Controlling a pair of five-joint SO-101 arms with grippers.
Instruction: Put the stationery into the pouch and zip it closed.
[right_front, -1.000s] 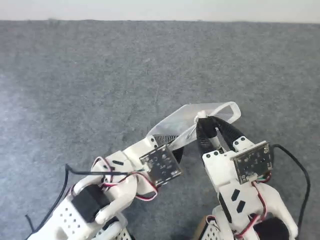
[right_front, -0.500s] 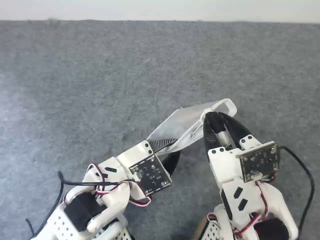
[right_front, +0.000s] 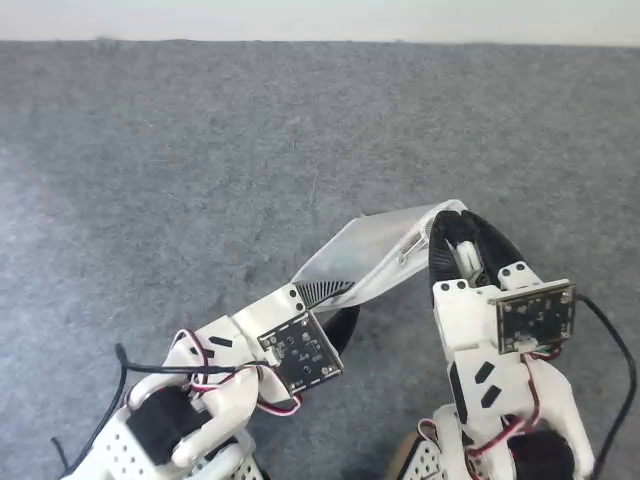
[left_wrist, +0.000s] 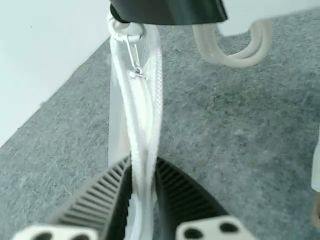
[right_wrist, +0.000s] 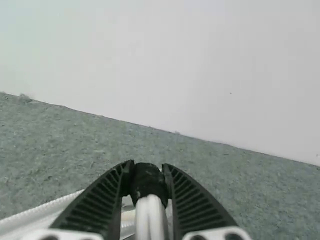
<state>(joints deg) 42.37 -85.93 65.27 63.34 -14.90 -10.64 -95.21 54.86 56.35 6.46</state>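
Pouch (right_front: 365, 245) is being stretched over the carpet (right_front: 150, 150), left tool (left_wrist: 142, 166) clenched on one end, right tool (right_front: 448, 222) clenched on the zip's pull cord. Zip (left_wrist: 135, 74) is looking only partly closed, so not done yet.

A grey carpet (right_front: 200, 150) lies flat under the left pincer (right_front: 330, 296) and the right pincer (right_front: 452, 232), and it spreads out wide on every side of them. A white wall (right_front: 320, 18) stands up where the carpet ends, far ahead of both pincers. A small brown thing (right_front: 404, 455) peeks out well behind the right pincer, and I cannot tell what it is.
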